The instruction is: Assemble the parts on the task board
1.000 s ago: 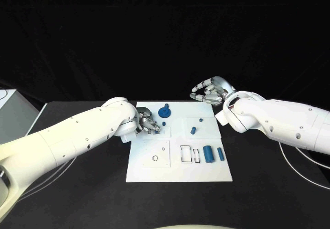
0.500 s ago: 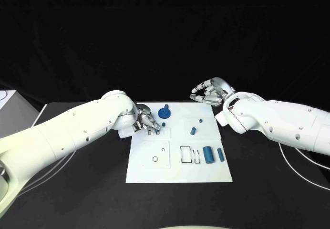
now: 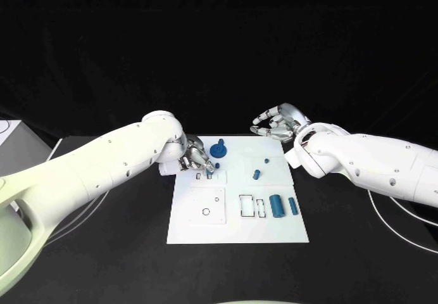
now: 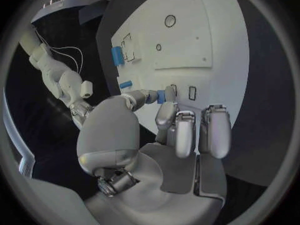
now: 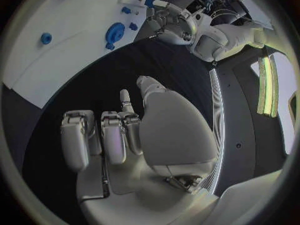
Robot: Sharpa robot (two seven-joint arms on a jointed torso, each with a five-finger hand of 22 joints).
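We see the white task board (image 3: 239, 228) lying in the middle of the black table (image 3: 109, 253). Our left hand (image 3: 195, 158) is over the board's far left corner, and it pinches a small blue part (image 4: 169, 93) between its thumb and a finger, right above two little slots (image 4: 183, 91). A big round blue part (image 3: 219, 149) stands just beside that hand, near the far edge. A small blue peg (image 3: 257, 172) lies near the middle. Two blue tubes (image 3: 283, 205) lie by the right edge, next to some black-outlined slots (image 3: 252, 205). Our right hand (image 3: 278, 123) hangs past the board's far right corner, over the table, its fingers curled in and holding nothing.
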